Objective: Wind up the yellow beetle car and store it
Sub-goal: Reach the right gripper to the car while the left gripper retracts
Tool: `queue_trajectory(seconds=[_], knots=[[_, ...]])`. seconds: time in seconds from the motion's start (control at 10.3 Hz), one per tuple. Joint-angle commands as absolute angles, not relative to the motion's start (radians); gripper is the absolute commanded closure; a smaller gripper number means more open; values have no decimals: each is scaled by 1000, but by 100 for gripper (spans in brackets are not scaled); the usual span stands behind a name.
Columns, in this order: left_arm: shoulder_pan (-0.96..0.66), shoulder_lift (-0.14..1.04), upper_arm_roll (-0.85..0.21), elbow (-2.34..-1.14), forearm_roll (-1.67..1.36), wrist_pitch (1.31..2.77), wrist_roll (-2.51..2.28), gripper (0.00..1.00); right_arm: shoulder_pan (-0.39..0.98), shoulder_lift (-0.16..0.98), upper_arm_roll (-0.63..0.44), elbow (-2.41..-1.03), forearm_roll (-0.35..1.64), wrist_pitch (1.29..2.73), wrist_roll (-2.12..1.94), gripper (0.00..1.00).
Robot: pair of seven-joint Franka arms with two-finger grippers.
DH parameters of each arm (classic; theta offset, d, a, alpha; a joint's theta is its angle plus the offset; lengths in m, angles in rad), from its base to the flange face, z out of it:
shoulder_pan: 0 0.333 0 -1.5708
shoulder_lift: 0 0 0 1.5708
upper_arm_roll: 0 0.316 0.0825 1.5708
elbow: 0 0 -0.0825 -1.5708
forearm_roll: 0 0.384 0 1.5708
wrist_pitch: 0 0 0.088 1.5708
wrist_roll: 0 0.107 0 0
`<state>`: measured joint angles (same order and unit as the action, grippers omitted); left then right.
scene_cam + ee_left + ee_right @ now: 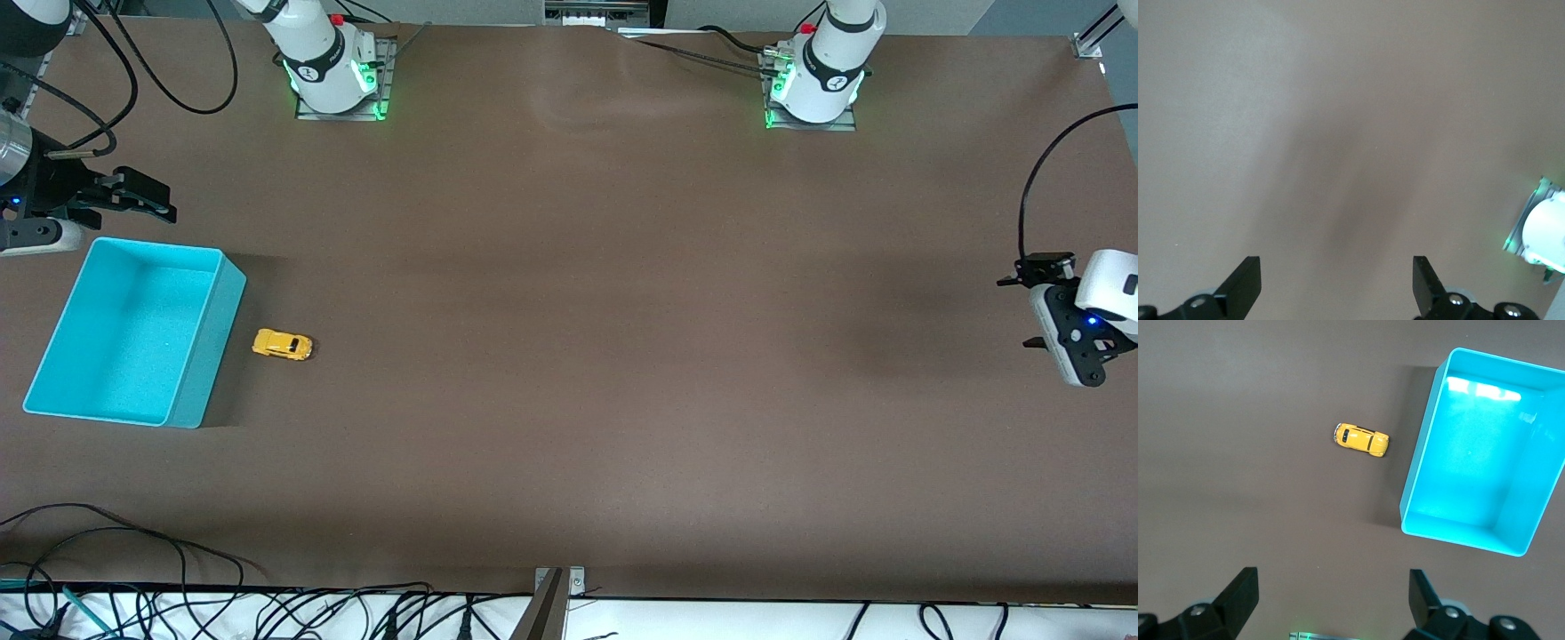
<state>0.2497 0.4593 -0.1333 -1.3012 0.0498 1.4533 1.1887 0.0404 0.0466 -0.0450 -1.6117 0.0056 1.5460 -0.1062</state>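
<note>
The tiny rounded yellow-orange beetle car [282, 345] [1361, 439], with dark windows, stands on its wheels on the brown table [569, 356], just beside the long wall of the open rectangular teal plastic bin [200, 351] [1421, 470] and not touching it, toward the right arm's end. The right gripper [133, 200] [1331, 603] hangs over the table next to the bin's edge farther from the front camera, fingers spread apart and holding nothing. The left gripper [1022, 311] [1337, 287] moves over bare table at the left arm's end, fingers likewise spread and holding nothing.
</note>
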Motion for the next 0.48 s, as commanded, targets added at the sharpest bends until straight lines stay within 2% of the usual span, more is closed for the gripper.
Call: queue_trajectory(seconds=[0.0, 0.39], knots=[[227, 410, -130, -1301, -6, 1417, 1030, 0, 41, 60, -43, -1600, 25, 1542, -118, 0], [135, 323, -138, -1324, -15, 1361, 768, 0, 43, 110, -40, -1600, 23, 1572, -124, 0]])
